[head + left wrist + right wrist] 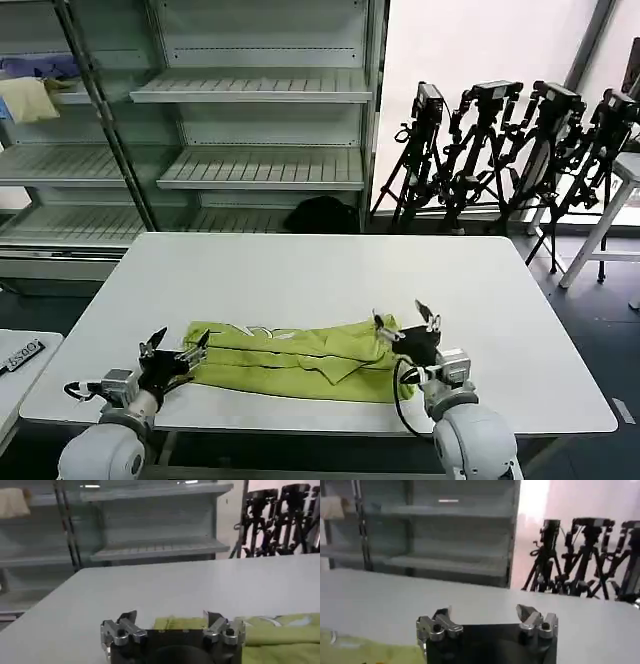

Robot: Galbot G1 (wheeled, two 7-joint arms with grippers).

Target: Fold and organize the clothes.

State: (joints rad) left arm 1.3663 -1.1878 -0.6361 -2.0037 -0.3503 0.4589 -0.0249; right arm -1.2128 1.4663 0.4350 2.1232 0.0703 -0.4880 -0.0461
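The clothes, a lime yellow-green shirt, lie folded into a long band along the front of the white table. My left gripper stands open at the band's left end, its fingers apart above the table. In the left wrist view the shirt shows just beyond the left gripper. My right gripper stands open over the band's right end, holding nothing. In the right wrist view the right gripper is open over bare table, with a corner of the shirt off to one side.
Metal shelving stands behind the table, with a pale yellow cloth and a blue-purple cloth on a shelf at far left. Several black tripods stand at back right. A second table's corner is at left.
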